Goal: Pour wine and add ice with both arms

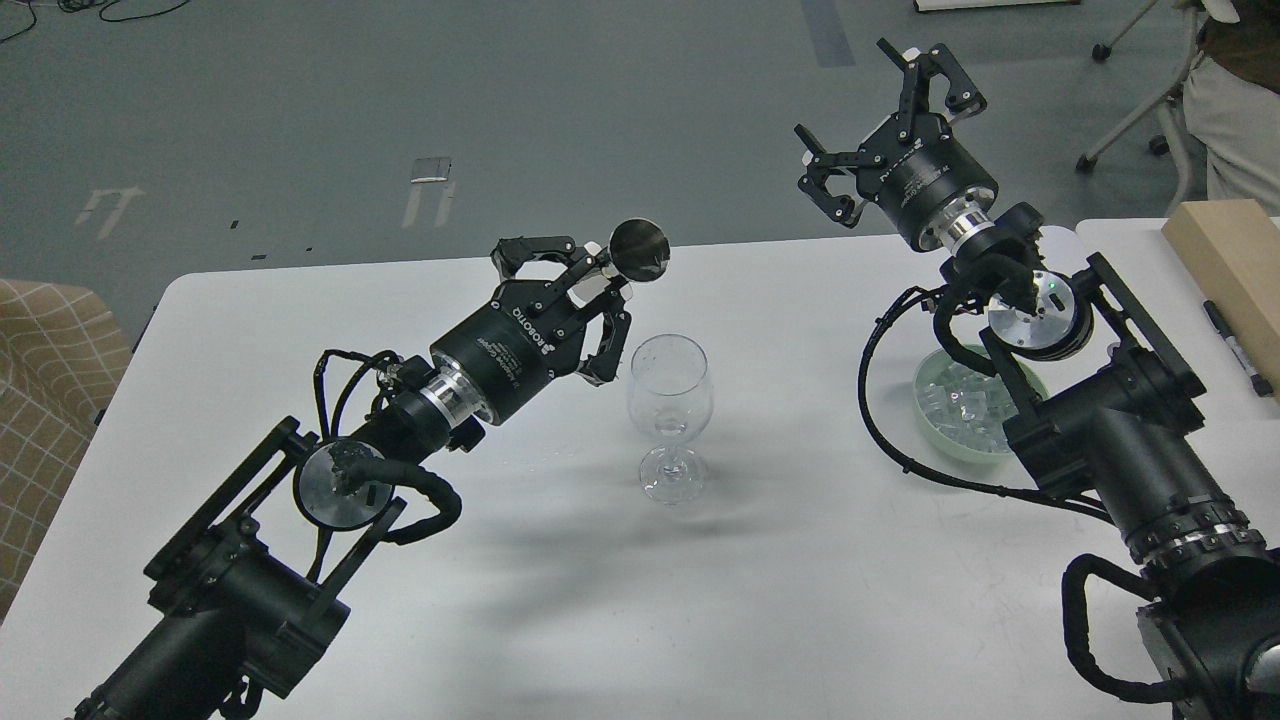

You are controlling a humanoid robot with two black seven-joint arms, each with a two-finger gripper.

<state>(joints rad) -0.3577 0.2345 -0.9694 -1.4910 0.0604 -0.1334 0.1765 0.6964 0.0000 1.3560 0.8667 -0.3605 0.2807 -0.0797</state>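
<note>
1. White table point(820, 600): the work surface on which everything stands, seen from my head camera looking forward and down.
2. Wine glass point(670, 415): clear and stemmed, upright near the middle of the table, between my two arms. I see no liquid in it.
3. Left gripper point(585, 300): raised above the table just left of the glass rim, its fingers clenched around a small dark object point(635, 255) that shows a round, shiny end face towards me. I cannot tell what this object is.
4. Right gripper point(880, 130): held high beyond the far table edge, pointing away from me, fingers spread wide and grasping nothing.
5. Ice point(955, 395): many small clear cubes heaped in a pale green bowl point(940, 440) on the right side of the table, well apart from the glass and partly hidden by my right arm, which passes over it.
6. Tan box point(1235, 260) and black pen point(1238, 345): lying at the far right edge.
</note>
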